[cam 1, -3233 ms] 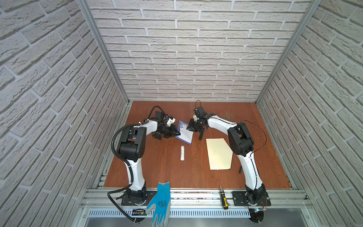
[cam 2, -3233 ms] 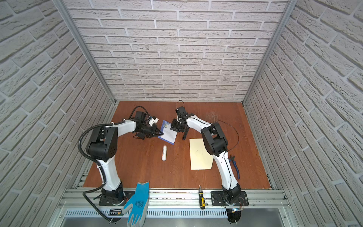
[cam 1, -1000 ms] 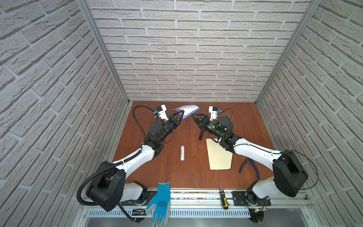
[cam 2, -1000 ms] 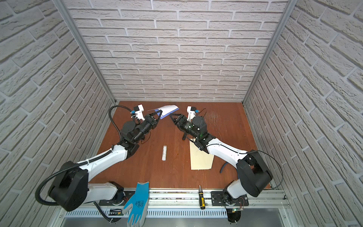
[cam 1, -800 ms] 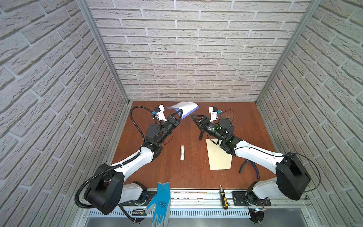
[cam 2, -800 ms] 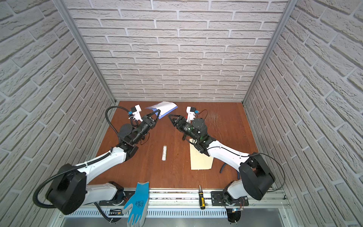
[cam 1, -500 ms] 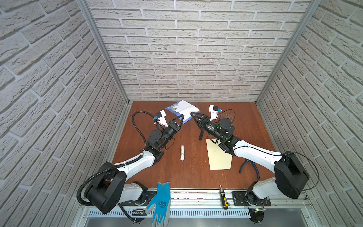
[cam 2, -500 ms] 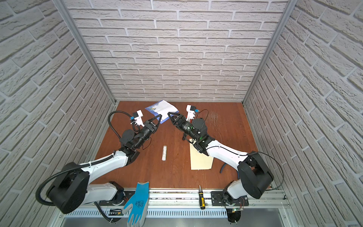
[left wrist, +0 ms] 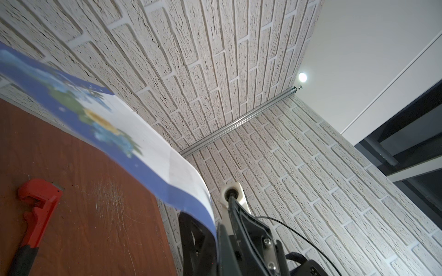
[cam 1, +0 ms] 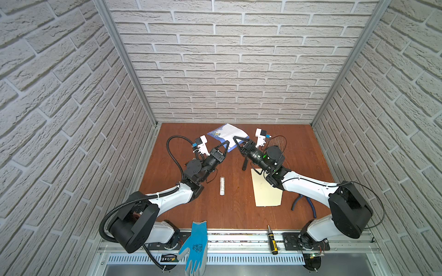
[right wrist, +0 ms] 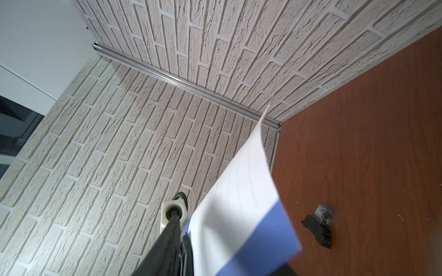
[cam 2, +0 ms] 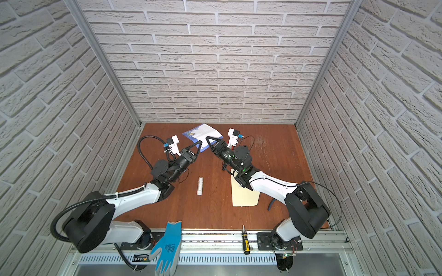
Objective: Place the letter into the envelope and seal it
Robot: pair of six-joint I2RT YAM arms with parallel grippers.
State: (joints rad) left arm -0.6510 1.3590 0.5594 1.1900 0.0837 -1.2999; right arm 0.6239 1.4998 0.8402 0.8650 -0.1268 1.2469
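The letter (cam 1: 226, 132) (cam 2: 202, 131), white with a blue floral border, hangs in the air near the back wall. My left gripper (cam 1: 226, 143) (cam 2: 199, 143) is shut on its lower blue edge; the left wrist view shows the sheet (left wrist: 134, 148) curling away from the pinched jaws (left wrist: 215, 229). My right gripper (cam 1: 236, 141) (cam 2: 209, 139) reaches the sheet's other lower corner. In the right wrist view the paper (right wrist: 241, 191) lies against one finger (right wrist: 172, 239); the other is mostly hidden behind it, with a gap still showing. The cream envelope (cam 1: 265, 191) (cam 2: 244, 196) lies flat under the right arm.
A white glue stick (cam 1: 222, 186) lies mid-table. A blue glove (cam 1: 195, 248) and a screwdriver (cam 1: 272, 241) rest on the front rail. Pliers (cam 1: 303, 200) lie right of the envelope. A red wrench (left wrist: 35, 203) and a black relay (right wrist: 320, 227) sit on the table. Brick walls close three sides.
The letter, earlier flat on the table, has been lifted by the left gripper and is still face-up to the top views. The right gripper has moved onto its corner and its jaws have narrowed.
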